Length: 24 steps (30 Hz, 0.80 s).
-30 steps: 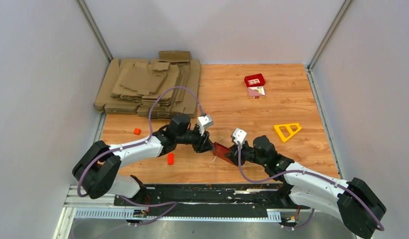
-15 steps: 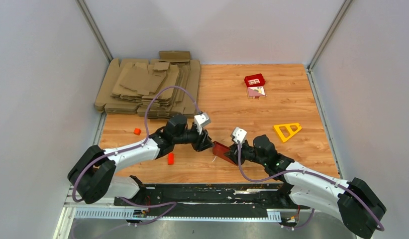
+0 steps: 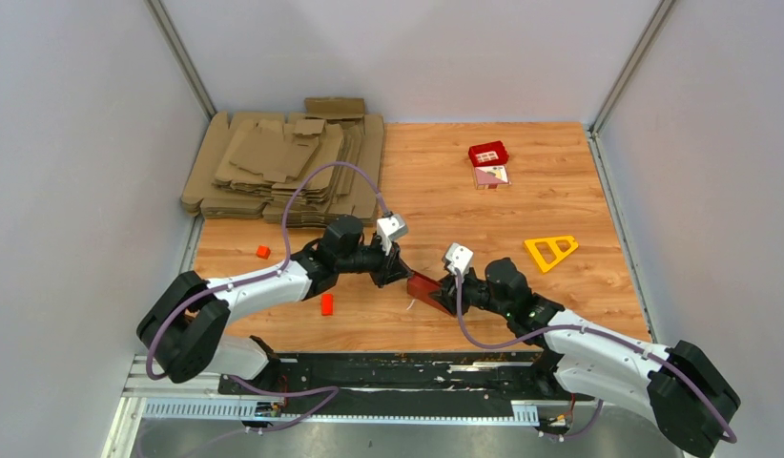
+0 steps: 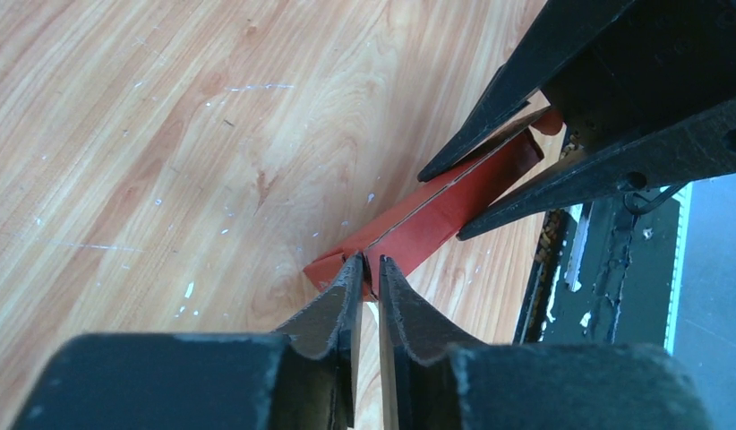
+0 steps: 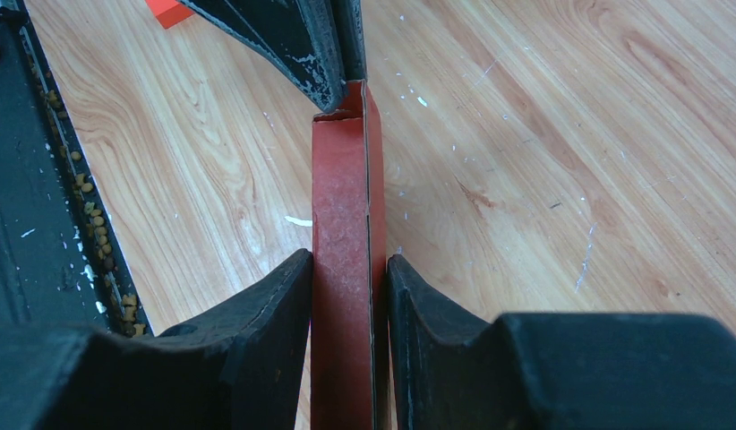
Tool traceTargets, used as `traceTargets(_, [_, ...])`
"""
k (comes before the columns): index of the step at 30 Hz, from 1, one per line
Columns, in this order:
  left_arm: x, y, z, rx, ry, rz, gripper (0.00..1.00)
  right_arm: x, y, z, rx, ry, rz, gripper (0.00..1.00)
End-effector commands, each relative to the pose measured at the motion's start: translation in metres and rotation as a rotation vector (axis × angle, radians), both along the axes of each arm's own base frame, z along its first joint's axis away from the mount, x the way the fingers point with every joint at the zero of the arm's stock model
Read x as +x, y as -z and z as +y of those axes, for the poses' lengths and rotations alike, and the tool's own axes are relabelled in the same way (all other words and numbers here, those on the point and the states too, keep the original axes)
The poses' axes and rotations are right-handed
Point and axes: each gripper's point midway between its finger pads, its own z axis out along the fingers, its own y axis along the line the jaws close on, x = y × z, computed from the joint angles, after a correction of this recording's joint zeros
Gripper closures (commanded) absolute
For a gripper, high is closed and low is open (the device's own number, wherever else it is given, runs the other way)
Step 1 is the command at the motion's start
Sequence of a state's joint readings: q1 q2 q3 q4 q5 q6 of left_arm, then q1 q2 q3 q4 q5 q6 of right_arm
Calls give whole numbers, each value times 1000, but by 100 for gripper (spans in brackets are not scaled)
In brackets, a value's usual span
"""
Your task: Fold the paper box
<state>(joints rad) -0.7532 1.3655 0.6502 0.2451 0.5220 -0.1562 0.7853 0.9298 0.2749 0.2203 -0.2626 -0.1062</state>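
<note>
Top external view: paper box [image 3: 426,289], thin matte red card opened out into a box shape, held between both pincers toward 6 o'clock of the table.
Left gripper [image 3: 403,276]: tapered black fingers [image 4: 333,305] nipped shut on the box's creased end corner.
Right gripper [image 3: 449,295]: blunt dark pads [image 5: 275,305] clamped on the box's two flat faces, folded edge upward.
Table [image 3: 445,181]: glossy wood-grain laminate, finely scratched.
Cardboard sheets [image 3: 274,162]: brown die-cut stack, 11 o'clock.

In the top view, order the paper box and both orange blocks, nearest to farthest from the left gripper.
1. The paper box, pinched by the left gripper.
2. The larger orange block, near left.
3. The smaller orange block, far left.
</note>
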Motion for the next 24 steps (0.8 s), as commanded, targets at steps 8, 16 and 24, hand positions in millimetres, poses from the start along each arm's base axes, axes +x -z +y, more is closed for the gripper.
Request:
traceTargets(8, [-2,-7,-12,-22,47,14,89,5,-10,6,8,1,-15,64])
traceTargets(16, [-4,-4,-11,-2,37,63,93,6,-8,4,-7,14,-7,64])
traceTargets(24, [-7,-9,-12,17,-14,164,93,8,-8,4,-14,27,-7,64])
